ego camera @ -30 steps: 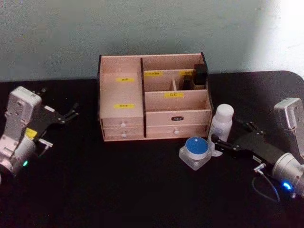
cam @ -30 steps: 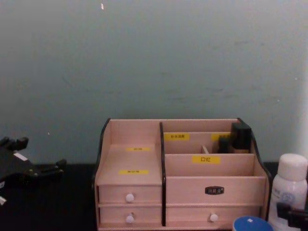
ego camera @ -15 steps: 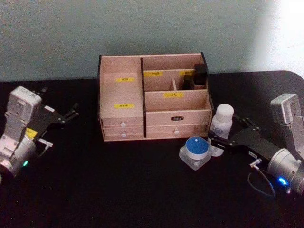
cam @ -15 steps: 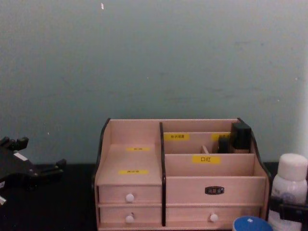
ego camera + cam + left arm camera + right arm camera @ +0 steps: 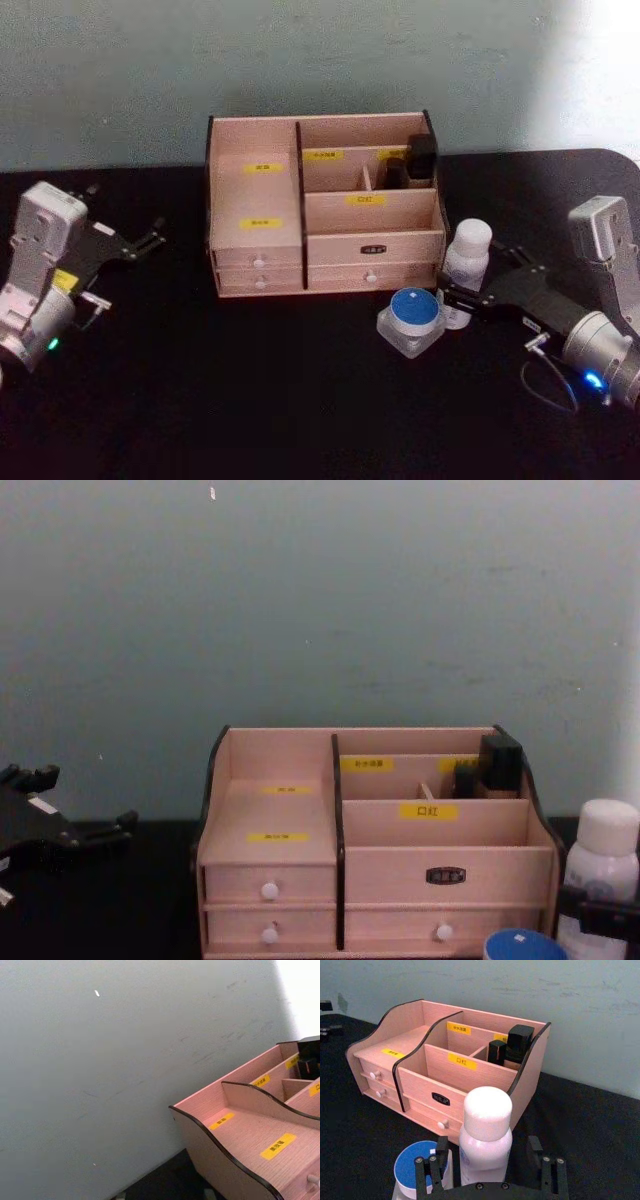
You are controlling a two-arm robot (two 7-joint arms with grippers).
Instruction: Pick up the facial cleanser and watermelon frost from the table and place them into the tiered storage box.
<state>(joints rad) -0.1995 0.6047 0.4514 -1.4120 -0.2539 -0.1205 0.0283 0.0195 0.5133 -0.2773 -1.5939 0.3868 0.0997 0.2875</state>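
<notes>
The facial cleanser (image 5: 466, 256), a white bottle with a white cap, stands upright on the black table just right of the tiered storage box (image 5: 255, 205). The watermelon frost (image 5: 411, 320), a small clear jar with a blue lid, sits in front of the box's right corner. My right gripper (image 5: 480, 284) is open, its fingers on either side of the bottle's lower body with small gaps; the right wrist view shows the bottle (image 5: 485, 1135) between the fingers (image 5: 432, 1170). My left gripper (image 5: 122, 213) is open at the far left, apart from everything.
Dark lipstick-like items (image 5: 420, 158) stand in the box's back right compartment. The box (image 5: 280, 810) has a flat shelf on its left side and small drawers with white knobs (image 5: 269, 890) along its front. A pale wall rises behind the table.
My right gripper has moved in only slightly towards the bottle, and its fingers still sit on either side of it. Bottle, jar and left arm have stayed where they were.
</notes>
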